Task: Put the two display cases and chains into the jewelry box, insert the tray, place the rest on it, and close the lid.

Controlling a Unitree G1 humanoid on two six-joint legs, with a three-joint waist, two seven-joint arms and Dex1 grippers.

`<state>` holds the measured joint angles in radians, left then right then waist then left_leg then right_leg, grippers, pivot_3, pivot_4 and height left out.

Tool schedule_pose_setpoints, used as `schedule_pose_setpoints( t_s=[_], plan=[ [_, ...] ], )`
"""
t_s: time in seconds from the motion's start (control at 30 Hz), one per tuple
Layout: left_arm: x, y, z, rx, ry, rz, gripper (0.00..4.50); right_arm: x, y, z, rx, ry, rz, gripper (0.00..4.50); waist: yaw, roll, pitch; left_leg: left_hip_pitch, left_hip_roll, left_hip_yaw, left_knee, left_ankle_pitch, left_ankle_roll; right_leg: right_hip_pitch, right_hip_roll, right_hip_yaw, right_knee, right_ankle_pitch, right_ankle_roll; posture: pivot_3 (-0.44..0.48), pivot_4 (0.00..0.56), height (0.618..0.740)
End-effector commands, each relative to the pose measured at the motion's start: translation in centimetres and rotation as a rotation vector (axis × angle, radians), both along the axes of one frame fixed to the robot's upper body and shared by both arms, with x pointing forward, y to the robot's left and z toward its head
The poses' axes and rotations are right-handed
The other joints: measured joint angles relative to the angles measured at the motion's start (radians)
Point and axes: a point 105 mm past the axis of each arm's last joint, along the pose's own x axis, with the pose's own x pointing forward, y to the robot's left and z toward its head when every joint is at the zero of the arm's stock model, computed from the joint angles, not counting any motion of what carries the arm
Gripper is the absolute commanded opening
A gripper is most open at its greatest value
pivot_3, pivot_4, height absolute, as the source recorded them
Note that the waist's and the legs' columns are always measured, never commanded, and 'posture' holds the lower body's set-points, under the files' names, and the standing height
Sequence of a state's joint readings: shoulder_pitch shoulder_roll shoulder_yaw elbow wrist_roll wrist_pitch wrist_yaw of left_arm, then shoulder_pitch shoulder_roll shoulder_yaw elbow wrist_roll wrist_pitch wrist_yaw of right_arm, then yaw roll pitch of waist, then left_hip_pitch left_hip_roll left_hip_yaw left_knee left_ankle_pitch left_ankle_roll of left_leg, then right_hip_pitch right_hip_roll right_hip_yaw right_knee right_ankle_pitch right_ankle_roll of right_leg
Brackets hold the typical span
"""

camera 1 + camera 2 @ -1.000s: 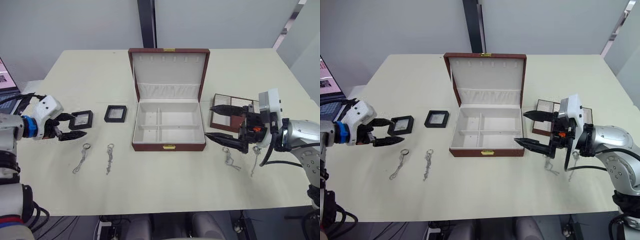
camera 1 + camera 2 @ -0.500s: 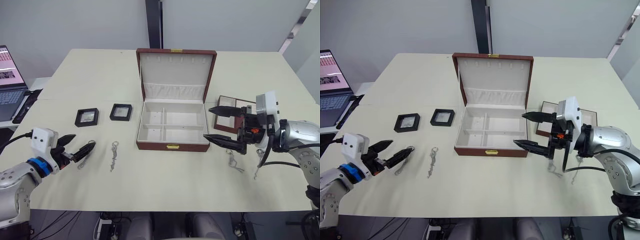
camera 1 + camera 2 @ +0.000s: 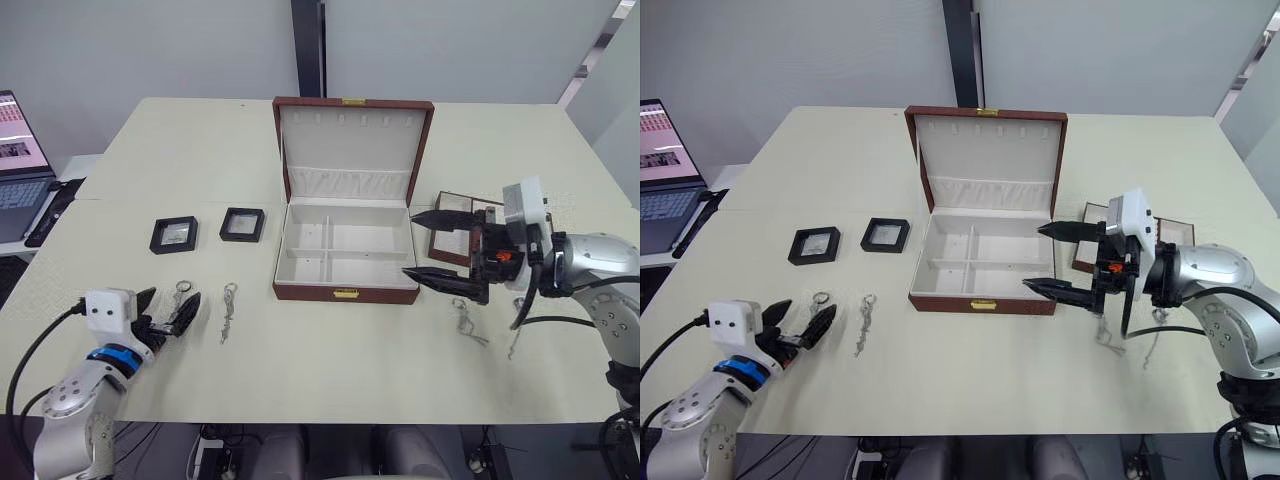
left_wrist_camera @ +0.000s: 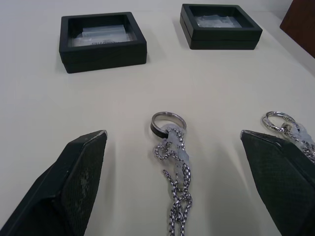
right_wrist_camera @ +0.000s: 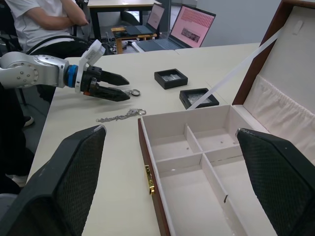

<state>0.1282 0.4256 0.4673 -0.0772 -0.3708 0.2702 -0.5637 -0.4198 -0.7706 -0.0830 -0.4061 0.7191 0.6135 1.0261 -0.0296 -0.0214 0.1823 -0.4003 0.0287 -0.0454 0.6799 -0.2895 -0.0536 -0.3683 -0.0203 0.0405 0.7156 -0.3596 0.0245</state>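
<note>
A: What is the setting?
B: A wide cream desk before grey walls, a laptop off its left edge, and a seated person in the right wrist view.

A: And the jewelry box?
B: Dark red, mid-desk, lid upright; its cream compartments hold nothing.

A: The rest?
B: The tray lies right of the box, behind the right end effector, whose fingers are spread wide. Two display cases sit left. The left end effector straddles one chain, released. Another chain is beside it; two more lie on the right.
</note>
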Motion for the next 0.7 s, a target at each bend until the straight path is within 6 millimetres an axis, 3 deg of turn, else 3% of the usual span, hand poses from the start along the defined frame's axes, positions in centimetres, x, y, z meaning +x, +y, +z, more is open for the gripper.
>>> schedule_pose_setpoints(
  t_s=[0.03,0.27,0.37,0.7],
  plan=[
    [-0.42,-0.23,-0.61,0.023,0.013,0.015,4.50,-0.22,0.10,1.01,-0.015,-0.046,0.022,4.49,-0.001,0.000,0.000,0.000,0.000,0.000,0.000,0.000,0.000,0.000,0.000,0.000,0.000,0.000,0.000,0.000,0.150,0.740],
    [-0.94,-0.06,-1.46,0.015,0.058,0.024,4.50,-0.27,0.10,0.85,-0.019,-0.039,0.026,4.49,-0.001,0.000,0.000,0.001,0.000,0.001,0.000,0.000,0.000,0.000,0.000,0.001,0.000,0.000,0.000,0.000,0.150,0.740],
    [-0.88,-0.22,-1.50,0.006,0.066,0.018,3.96,-0.23,0.09,0.92,-0.017,-0.037,0.026,4.50,-0.001,0.001,0.000,0.001,0.000,0.000,0.000,0.000,0.000,0.000,0.000,0.001,0.000,0.000,0.000,0.000,0.150,0.740],
    [-0.45,-0.64,-1.06,-0.001,0.067,0.011,0.93,-0.03,-0.06,0.94,-0.012,-0.034,0.014,4.50,0.000,0.001,-0.001,0.001,0.000,0.000,0.000,0.000,0.000,0.001,0.000,0.000,0.000,0.000,0.000,0.000,0.150,0.740]
  ],
)
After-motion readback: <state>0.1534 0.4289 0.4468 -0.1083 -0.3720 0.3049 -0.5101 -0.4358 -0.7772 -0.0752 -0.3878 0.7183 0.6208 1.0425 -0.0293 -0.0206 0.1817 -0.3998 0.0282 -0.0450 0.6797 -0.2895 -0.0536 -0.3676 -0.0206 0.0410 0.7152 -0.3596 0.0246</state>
